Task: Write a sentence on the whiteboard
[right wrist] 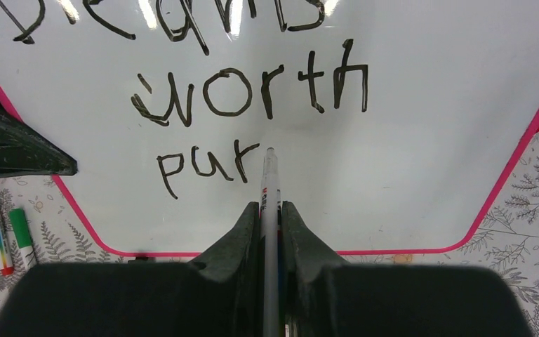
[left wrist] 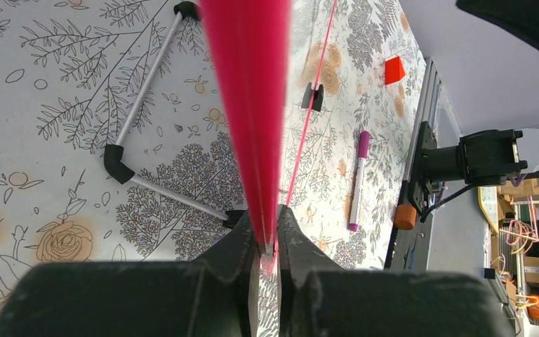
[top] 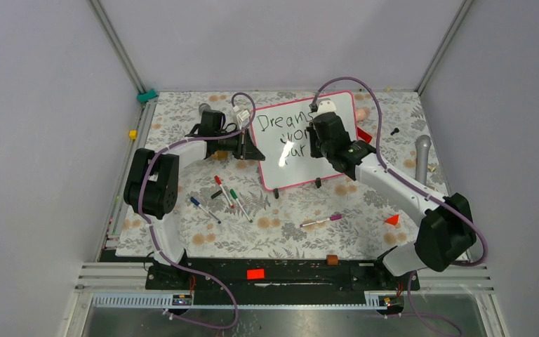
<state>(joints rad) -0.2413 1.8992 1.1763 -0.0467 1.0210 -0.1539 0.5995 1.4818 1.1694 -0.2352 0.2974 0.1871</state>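
Pink-framed whiteboard point(right wrist: 428, 154) before right gripper point(right wrist: 270, 210)

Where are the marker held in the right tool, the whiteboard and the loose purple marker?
held marker point(right wrist: 269, 184): right wrist view, barrel just below the tip.
whiteboard point(right wrist: 428, 140): right wrist view, bare white surface, right half.
purple marker point(top: 321, 221): top view, middle of its barrel.

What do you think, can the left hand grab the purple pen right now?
Probably not yet. The left hand is shut on the whiteboard, gripping its pink edge, and the purple pen lies well away from it. It would have to let go first.
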